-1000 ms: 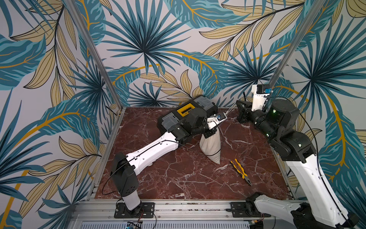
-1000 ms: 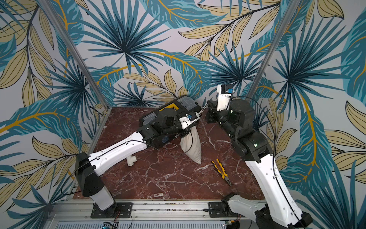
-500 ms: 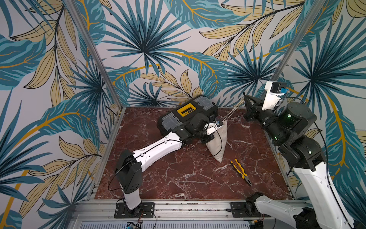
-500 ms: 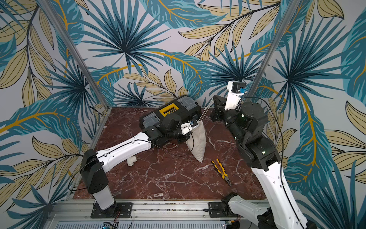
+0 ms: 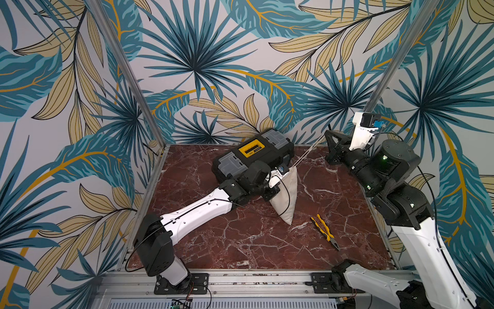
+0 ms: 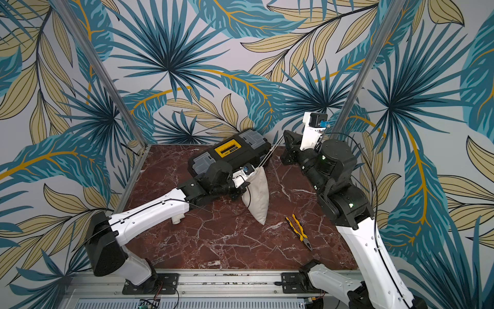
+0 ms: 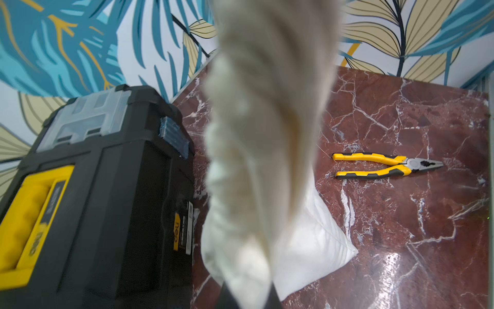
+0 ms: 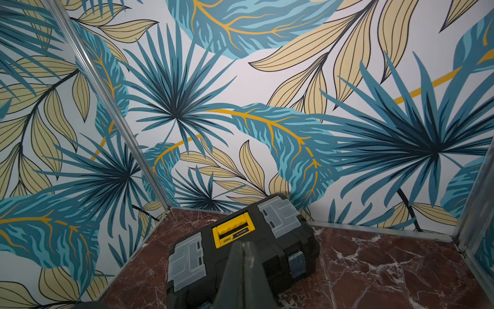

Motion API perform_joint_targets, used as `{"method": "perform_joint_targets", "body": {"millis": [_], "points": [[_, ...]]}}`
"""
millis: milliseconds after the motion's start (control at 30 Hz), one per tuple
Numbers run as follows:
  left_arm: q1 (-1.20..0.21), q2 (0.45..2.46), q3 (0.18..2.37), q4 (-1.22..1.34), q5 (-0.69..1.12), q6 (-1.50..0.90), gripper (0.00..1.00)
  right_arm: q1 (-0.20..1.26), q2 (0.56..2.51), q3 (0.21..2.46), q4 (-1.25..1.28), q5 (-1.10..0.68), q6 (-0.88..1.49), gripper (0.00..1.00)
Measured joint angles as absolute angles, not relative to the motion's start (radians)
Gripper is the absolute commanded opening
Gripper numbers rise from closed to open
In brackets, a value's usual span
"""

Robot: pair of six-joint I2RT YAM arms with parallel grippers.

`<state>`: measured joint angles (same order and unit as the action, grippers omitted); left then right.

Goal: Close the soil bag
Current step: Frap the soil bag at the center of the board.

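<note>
Lying in the middle of the counter [image 5: 240, 240], just beside the black toolbox [image 5: 254, 157], the soil bag [image 5: 287, 198] is being cinched. Its white cord [image 5: 307, 153] is running taut up to the right claw [image 5: 328, 135], which is pinching it, while the left claw [image 5: 272, 192] is clamping the gathered neck. Judged next: a further pull away from that anchor. The left arm is reaching low and forward; the right arm is standing raised near the back corner.

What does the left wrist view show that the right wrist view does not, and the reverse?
Only the left wrist view: the soil bag, its gathered neck close to the lens, and the yellow pliers. Only the right wrist view: the right tool, shut. Both: the black toolbox, the red marble table and the leaf-patterned wall.
</note>
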<state>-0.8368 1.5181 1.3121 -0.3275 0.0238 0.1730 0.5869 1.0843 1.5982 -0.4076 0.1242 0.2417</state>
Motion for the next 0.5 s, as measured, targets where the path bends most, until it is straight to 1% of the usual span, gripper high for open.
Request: {"method": "perform_joint_targets", "body": {"millis": [200, 367, 500], "points": [[-0.906, 1.391, 1.285, -0.41, -0.163, 0.061, 0.0, 0.582, 1.185, 1.65, -0.303, 0.043, 0.253, 0.0], [-1.047, 1.353, 1.285, -0.497, -0.404, -0.089, 0.0, 0.535, 1.277, 1.673, -0.237, -0.086, 0.283, 0.0], [-1.163, 1.351, 1.277, -0.557, -0.585, -0.254, 0.0, 0.486, 1.291, 1.621, -0.194, -0.197, 0.339, 0.0]]}}
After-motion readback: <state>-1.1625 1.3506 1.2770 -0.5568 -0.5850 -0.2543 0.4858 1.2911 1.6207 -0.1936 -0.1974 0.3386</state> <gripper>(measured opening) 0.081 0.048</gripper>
